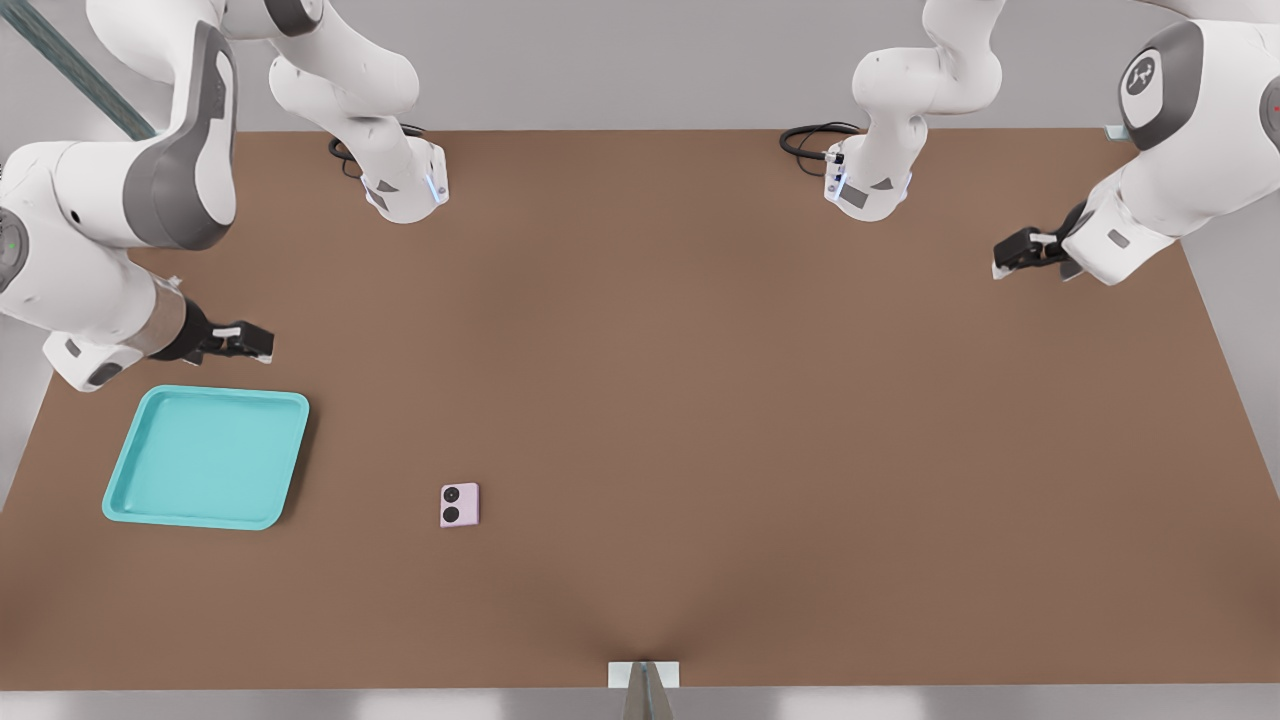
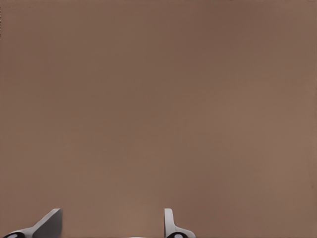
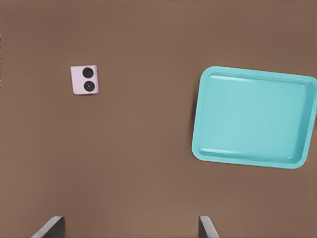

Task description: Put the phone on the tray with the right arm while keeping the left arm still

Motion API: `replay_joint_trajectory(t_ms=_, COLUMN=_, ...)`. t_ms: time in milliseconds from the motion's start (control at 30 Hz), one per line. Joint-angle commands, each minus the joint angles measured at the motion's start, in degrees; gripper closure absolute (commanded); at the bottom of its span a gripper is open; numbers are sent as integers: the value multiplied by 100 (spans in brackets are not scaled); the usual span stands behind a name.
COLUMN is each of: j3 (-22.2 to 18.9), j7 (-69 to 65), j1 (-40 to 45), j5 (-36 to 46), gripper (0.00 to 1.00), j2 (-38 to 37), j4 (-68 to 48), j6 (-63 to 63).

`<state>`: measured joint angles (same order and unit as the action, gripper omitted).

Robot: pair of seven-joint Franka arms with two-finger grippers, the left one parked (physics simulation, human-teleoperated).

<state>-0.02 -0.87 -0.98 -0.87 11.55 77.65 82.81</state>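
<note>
The pale pink phone (image 1: 459,504) lies flat on the brown table, its two black lenses facing up, a short way toward the front view's right of the turquoise tray (image 1: 205,457). The tray holds nothing. My gripper (image 1: 255,343) hovers just behind the tray's far right corner at the front view's left, open and holding nothing. In the right wrist view its two fingertips stand wide apart around the gripper's middle (image 3: 130,228), with the phone (image 3: 84,80) and the tray (image 3: 255,116) both lying on the table beyond them, apart from each other.
Two arm bases (image 1: 405,185) (image 1: 868,185) with black cables (image 1: 815,140) stand at the table's back edge. The parked arm's gripper (image 1: 1025,250) hangs at the front view's right. A small white bracket (image 1: 643,675) sits at the near edge.
</note>
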Motion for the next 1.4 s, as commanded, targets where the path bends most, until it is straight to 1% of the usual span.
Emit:
replay_joint_trajectory(t_ms=0, j3=2, j7=254, j1=10, j5=-10, gripper=0, j2=-4, j4=5, j6=535)
replay_joint_trajectory(t_ms=67, j3=45, j7=281, j1=-34, j5=-36, gripper=0, j2=189, j4=5, j6=614)
replay_joint_trajectory(t_ms=100, j3=72, j7=289, j1=-236, j5=-54, gripper=0, j2=443, j4=-4, j6=946)
replay_joint_trajectory(t_ms=200, j3=81, j7=922, j1=-904, j5=-72, gripper=0, j2=1797, j4=-83, j6=2845)
replay_joint_trajectory(t_ms=233, j3=81, j7=1421, j1=-1044, j5=-107, gripper=0, j2=2393, j4=-485, j6=3206)
replay_joint_trajectory(t_ms=267, j3=72, j7=1493, j1=-1054, j5=-107, gripper=0, j2=2868, j4=-951, j6=3233)
replay_joint_trajectory(t_ms=300, j3=81, j7=1572, j1=-1220, j5=-107, gripper=0, j2=3458, j4=-1314, j6=3707)
replay_joint_trajectory(t_ms=333, j3=72, j7=1862, j1=-1291, j5=-98, gripper=0, j2=3722, j4=-1489, j6=3945)
replay_joint_trajectory(t_ms=400, j3=72, j7=2364, j1=-1405, j5=-107, gripper=0, j2=3881, j4=-1437, j6=3962)
replay_joint_trajectory(t_ms=433, j3=90, j7=2381, j1=-1440, j5=-89, gripper=0, j2=3916, j4=-1393, j6=4041)
replay_joint_trajectory(t_ms=500, j3=81, j7=2416, j1=-1598, j5=-54, gripper=0, j2=3898, j4=-928, j6=4252)
replay_joint_trajectory(t_ms=533, j3=81, j7=2758, j1=-1572, j5=-54, gripper=0, j2=3916, j4=-778, j6=4244)
replay_joint_trajectory(t_ms=633, j3=81, j7=2961, j1=-1563, j5=-36, gripper=0, j2=3837, j4=-162, j6=4376)
replay_joint_trajectory(t_ms=733, j3=90, j7=2997, j1=-1502, j5=-36, gripper=0, j2=3749, j4=171, j6=4411)
replay_joint_trajectory(t_ms=767, j3=124, j7=2988, j1=-1432, j5=-28, gripper=0, j2=3749, j4=338, j6=4638)
replay_joint_trajectory(t_ms=1000, j3=169, j7=2918, j1=-1282, j5=-36, gripper=0, j2=3819, j4=444, j6=4841)
replay_joint_trajectory(t_ms=1300, j3=169, j7=2891, j1=-1344, j5=-80, gripper=0, j2=3889, j4=523, j6=5017)
replay_joint_trajectory(t_ms=1367, j3=169, j7=2882, j1=-1317, j5=-80, gripper=3, j2=3898, j4=523, j6=5035)
